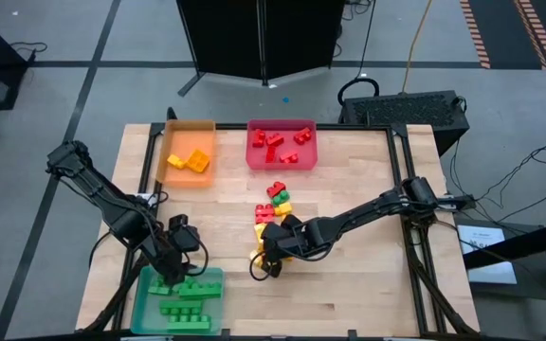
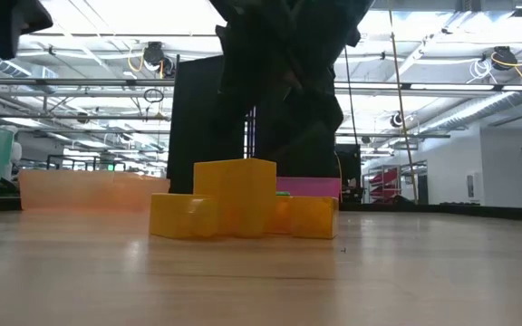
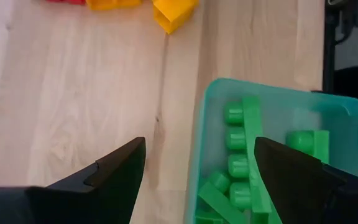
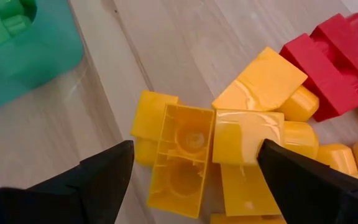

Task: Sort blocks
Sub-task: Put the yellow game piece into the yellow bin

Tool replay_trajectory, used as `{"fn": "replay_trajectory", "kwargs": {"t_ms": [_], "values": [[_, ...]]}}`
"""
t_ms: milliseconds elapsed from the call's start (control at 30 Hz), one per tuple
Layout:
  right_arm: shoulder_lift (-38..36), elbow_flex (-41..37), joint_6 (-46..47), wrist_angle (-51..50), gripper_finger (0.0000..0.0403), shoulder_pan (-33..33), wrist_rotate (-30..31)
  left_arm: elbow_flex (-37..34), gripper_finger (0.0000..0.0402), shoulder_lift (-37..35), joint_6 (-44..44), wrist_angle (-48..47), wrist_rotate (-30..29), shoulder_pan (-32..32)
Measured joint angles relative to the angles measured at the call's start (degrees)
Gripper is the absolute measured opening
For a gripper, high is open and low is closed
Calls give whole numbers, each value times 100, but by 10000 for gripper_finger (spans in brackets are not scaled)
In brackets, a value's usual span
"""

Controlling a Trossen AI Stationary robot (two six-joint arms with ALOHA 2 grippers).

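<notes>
A heap of red, yellow and green blocks [image 1: 274,210] lies mid-table. Its near end is a cluster of yellow blocks [image 4: 191,155], some on their sides with the hollow underside showing; they appear in the low view as the yellow blocks [image 2: 236,212]. My right gripper [image 4: 194,165] hovers open just above them, one finger on each side, slanting down; in the high view it is my right gripper [image 1: 271,254]. My left gripper [image 3: 197,171] is open over the far rim of the teal tray [image 3: 199,134], which holds green blocks [image 3: 244,149]. Seen from above, my left gripper [image 1: 172,273] is at that tray's far edge.
An orange tray [image 1: 173,128] with yellow-orange blocks and a red tray [image 1: 254,126] with red blocks stand along the far side. The teal tray [image 1: 145,303] sits at the near left. Bare wood lies to the right of the heap and between the trays.
</notes>
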Motion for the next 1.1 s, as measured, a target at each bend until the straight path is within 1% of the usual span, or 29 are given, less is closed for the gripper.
{"fn": "replay_trajectory", "kwargs": {"t_ms": [167,267,300,367,400,433,467,500,600,700,800,867,967,1033,1100], "values": [[11,-6,20,2,339,124,130,0,304,0,2,3,-375,0],[7,-9,227,-58,339,180,99,0,304,0,-11,11,-428,4],[3,-9,313,-127,338,216,79,0,304,0,-25,14,-456,4],[21,-34,452,-242,338,305,-215,0,304,0,-135,14,-600,4],[84,-48,454,-281,338,356,-88,0,304,0,-158,25,-701,4],[107,-48,528,-333,338,376,-86,0,304,0,-160,52,-785,7],[94,-50,586,-491,338,388,-246,0,304,0,-157,79,-864,7],[86,-66,572,-648,338,395,-32,0,304,0,-158,86,-952,15],[76,-57,544,-753,338,358,96,0,304,2,-156,93,-1223,64],[70,-50,518,-723,338,285,107,0,304,11,-154,134,-1388,159],[62,-47,527,-902,338,186,132,0,304,11,-148,259,-1452,279],[34,-46,639,-1281,338,133,18,0,304,11,-113,315,-1455,358],[-129,-46,673,-2187,338,150,-227,0,304,11,-110,390,-1459,456],[-297,-44,684,-2974,338,298,-185,0,304,11,-44,396,-1461,522],[-477,-44,738,-3535,338,461,-97,0,304,11,109,469,-1463,566]]}}
